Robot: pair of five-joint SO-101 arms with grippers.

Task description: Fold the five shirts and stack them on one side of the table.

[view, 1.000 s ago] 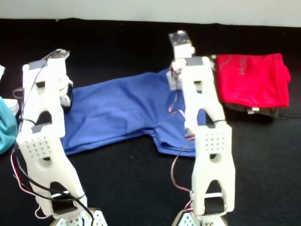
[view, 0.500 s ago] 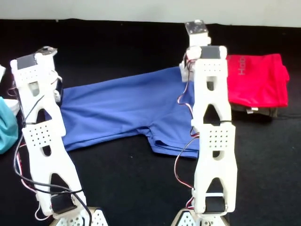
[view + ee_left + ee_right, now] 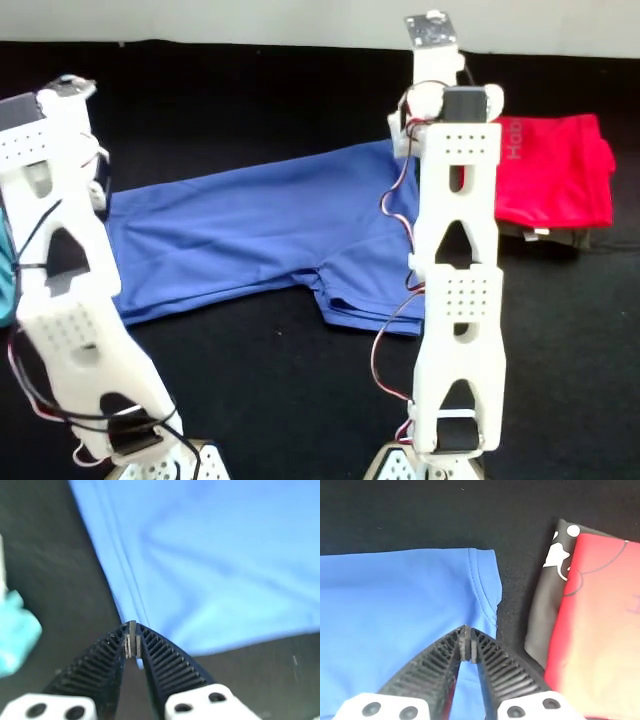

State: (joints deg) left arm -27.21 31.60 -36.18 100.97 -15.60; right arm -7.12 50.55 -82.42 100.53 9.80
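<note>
While left end effector and right end effector hover above blue fabric shirt, folded red shirt lies at three o'clock.

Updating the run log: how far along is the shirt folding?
Done: a folded red shirt lies on a folded black patterned shirt at the table's right side. In hand: the blue shirt lies spread flat, the left gripper and right gripper shut above its opposite ends. Remaining: fold it, then the teal shirt.
</note>
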